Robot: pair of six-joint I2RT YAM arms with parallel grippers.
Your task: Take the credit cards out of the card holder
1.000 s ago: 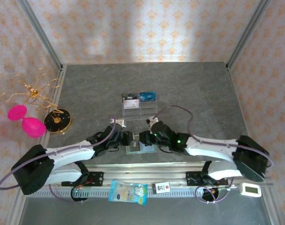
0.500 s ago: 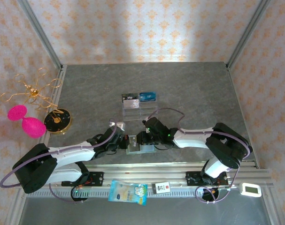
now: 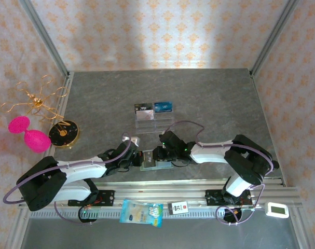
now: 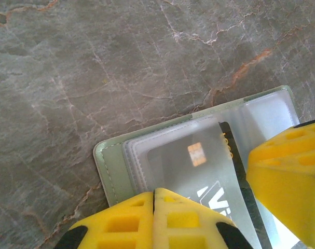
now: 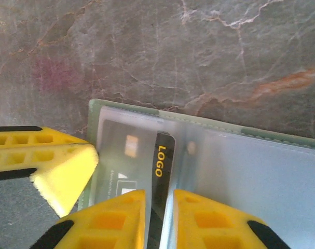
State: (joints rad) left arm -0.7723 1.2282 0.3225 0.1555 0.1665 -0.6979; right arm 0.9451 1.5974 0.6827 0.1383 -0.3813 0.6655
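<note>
Bright, even light overhead, pale glow on the back wall (image 3: 162, 31); wrist views sharp on the table (image 4: 95, 78), foreground slightly soft.

the table (image 4: 95, 62) looks like matt veined stone, the card holder (image 4: 106, 171) has a matt sage-green cover with glossy clear plastic pockets (image 5: 261, 176), and the dark card (image 5: 163, 181) looks smooth.

Grey marbled tabletop (image 3: 209, 98), floral wallpaper (image 3: 157, 31).
</note>
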